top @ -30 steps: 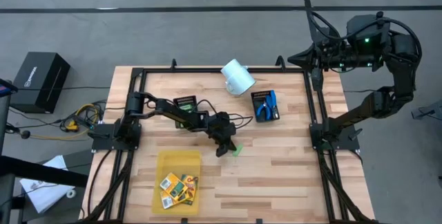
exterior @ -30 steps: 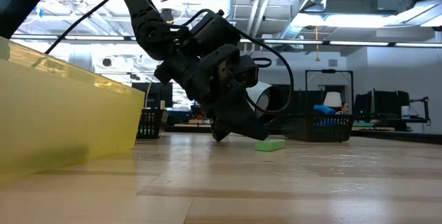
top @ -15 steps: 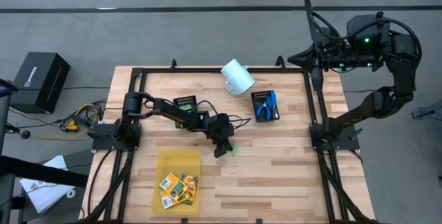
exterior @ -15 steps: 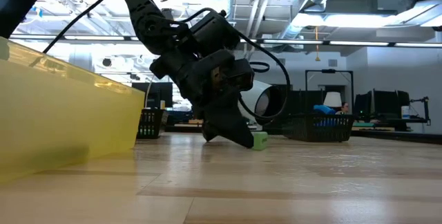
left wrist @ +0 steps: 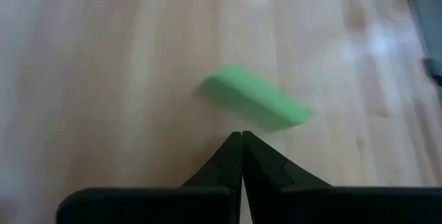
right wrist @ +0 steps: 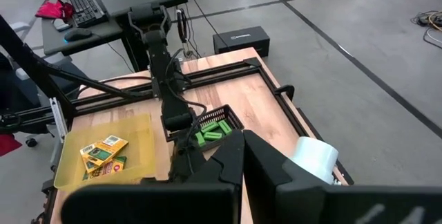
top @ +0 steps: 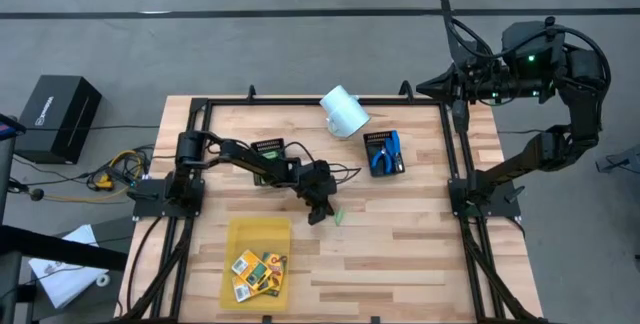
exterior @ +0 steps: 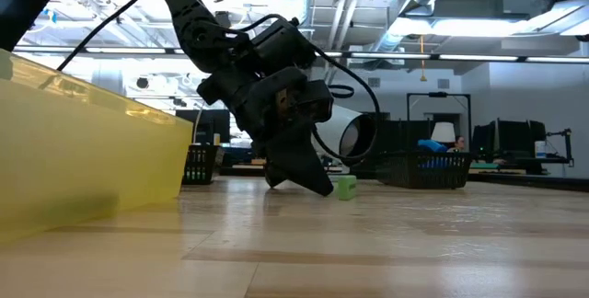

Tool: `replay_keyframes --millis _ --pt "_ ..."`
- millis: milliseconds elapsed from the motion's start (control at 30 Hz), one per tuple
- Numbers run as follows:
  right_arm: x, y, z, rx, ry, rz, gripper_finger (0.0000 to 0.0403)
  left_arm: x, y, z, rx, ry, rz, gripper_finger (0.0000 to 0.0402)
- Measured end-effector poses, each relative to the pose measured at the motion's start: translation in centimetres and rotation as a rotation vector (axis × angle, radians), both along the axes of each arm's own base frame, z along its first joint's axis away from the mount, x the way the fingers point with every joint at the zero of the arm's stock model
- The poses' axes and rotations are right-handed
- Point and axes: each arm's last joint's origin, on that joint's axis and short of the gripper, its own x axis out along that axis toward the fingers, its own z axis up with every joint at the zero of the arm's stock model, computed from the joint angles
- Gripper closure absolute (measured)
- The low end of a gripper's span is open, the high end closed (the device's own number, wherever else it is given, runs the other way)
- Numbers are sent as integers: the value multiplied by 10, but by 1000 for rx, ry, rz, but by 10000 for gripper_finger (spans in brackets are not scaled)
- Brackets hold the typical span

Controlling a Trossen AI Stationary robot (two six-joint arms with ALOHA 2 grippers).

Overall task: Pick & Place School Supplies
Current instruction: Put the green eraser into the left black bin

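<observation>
The left claw (top: 320,214) sits low over mid-table with its fingers pressed together and holding nothing, tips right beside a loose green piece (top: 338,217) lying flat on the table (top: 420,254); in the left wrist view the piece (left wrist: 254,106) lies just beyond the closed tips. The risk, as I judge it, is that closed fingers can only nudge: a push could slide or spin the piece away, or the tips could scrape the wood, and the claw must spread before it can grip. The right claw (right wrist: 242,156) is also pressed together and empty, parked high off the table's far right corner. Yellow boxes (top: 258,269) lie in the yellow tray (top: 250,232); blue pliers (top: 386,152) rest in a black tray (top: 370,142). More green pieces (right wrist: 213,131) fill another black tray (right wrist: 233,119), half hidden by the left arm from above. In the low view, whether tip and piece (exterior: 345,187) touch is hard to tell.
</observation>
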Motion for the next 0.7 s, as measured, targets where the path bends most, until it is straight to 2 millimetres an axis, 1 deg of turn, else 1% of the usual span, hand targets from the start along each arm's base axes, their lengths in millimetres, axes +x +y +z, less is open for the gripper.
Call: replay_keyframes --millis 33,133,267,367,467,633,700 --pt "0 0 0 0 0 0 403 -1 2 1 -5 13 16 400" --pt "0 0 0 -8 5 4 403 -6 8 11 -32 32 74 400" --pt "-1 0 0 -35 12 19 403 -12 16 33 -77 42 161 399" --pt "-1 0 0 -51 15 29 403 -13 24 57 -153 18 257 386" --pt "-1 0 0 -52 15 28 403 -16 22 77 -241 9 303 349" --pt "-1 0 0 -93 21 41 403 -19 9 120 -334 -76 367 258" --pt "0 0 2 -124 15 53 403 -23 5 128 -354 -65 417 224"
